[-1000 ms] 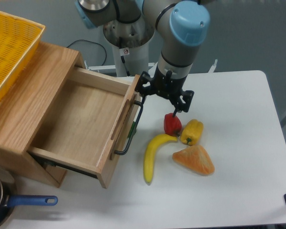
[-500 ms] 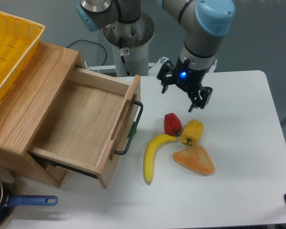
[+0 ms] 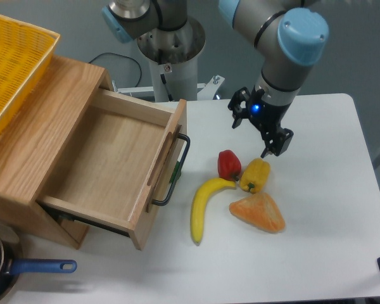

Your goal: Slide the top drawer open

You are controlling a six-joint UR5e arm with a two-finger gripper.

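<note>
The top drawer (image 3: 107, 161) is a wide light-oak box that stands pulled far out of its cabinet, its inside bare. A long black bar handle (image 3: 175, 170) runs along its front panel. My gripper (image 3: 252, 132) hangs above the white table to the right of the drawer, well clear of the handle, high above a yellow pepper. Its two black fingers stand apart with nothing between them.
A red pepper (image 3: 228, 164), the yellow pepper (image 3: 256, 175), a banana (image 3: 204, 204) and an orange wedge (image 3: 258, 212) lie right of the drawer. A yellow mesh basket (image 3: 12, 60) sits on the cabinet top. A pan with a blue handle (image 3: 31, 266) is at the front left.
My gripper has moved away from the drawer handle, right and slightly down, over the peppers. The drawer has stayed pulled out.
</note>
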